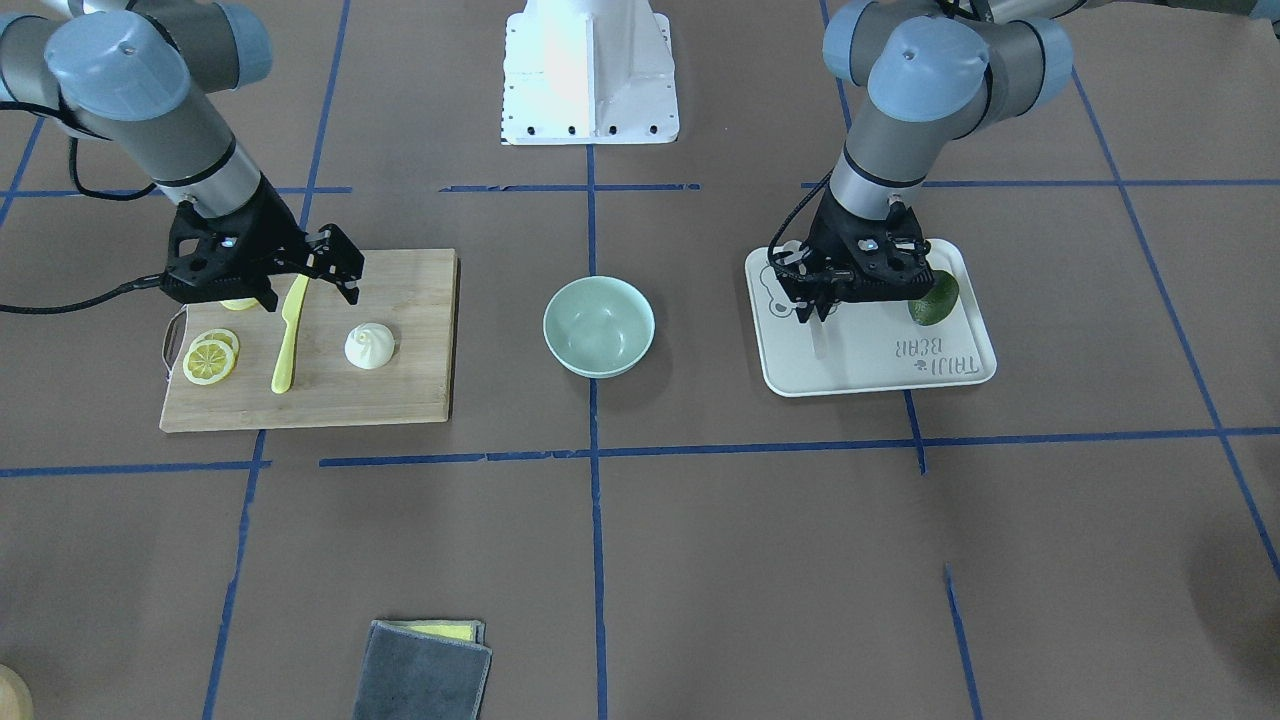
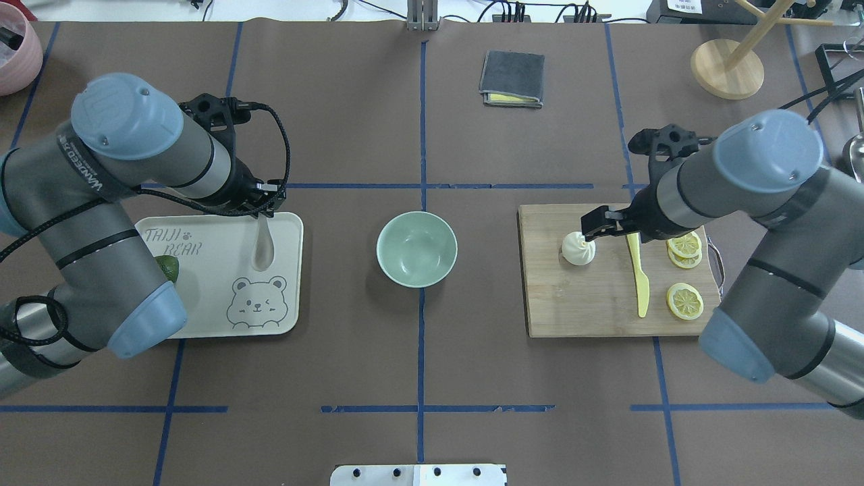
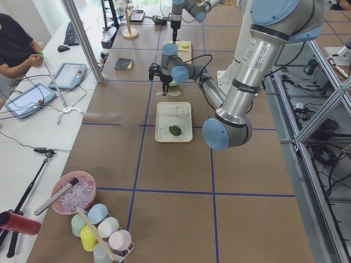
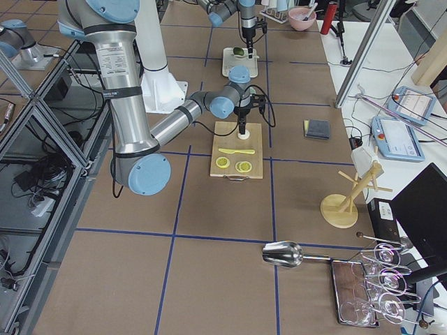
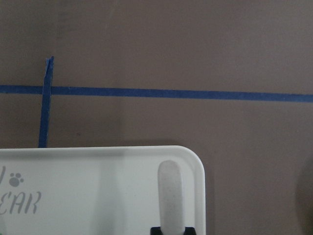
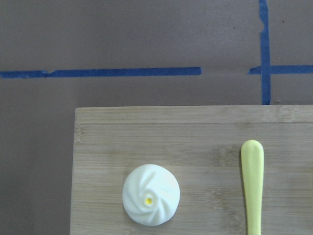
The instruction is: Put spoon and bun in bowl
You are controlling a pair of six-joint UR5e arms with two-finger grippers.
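The pale mint-green bowl (image 1: 598,326) (image 2: 416,248) stands empty at the table's middle. The off-white spoon (image 2: 262,246) (image 5: 170,193) is over the white bear tray (image 2: 209,297), near its far corner on the bowl's side. My left gripper (image 1: 815,308) (image 2: 263,210) is shut on the spoon's handle, and the scoop points toward the robot. The spoon is well above the tray. The white pleated bun (image 1: 370,346) (image 2: 578,248) (image 6: 150,195) sits on the wooden cutting board (image 2: 580,304). My right gripper (image 1: 305,283) is open and empty, well above the board beside the bun.
A yellow plastic knife (image 2: 638,273) and lemon slices (image 2: 684,300) lie on the board beside the bun. A green fruit (image 1: 935,298) lies on the tray. A folded grey cloth (image 2: 511,79) lies on the table's far side. A wooden stand (image 2: 727,67) is at the far right.
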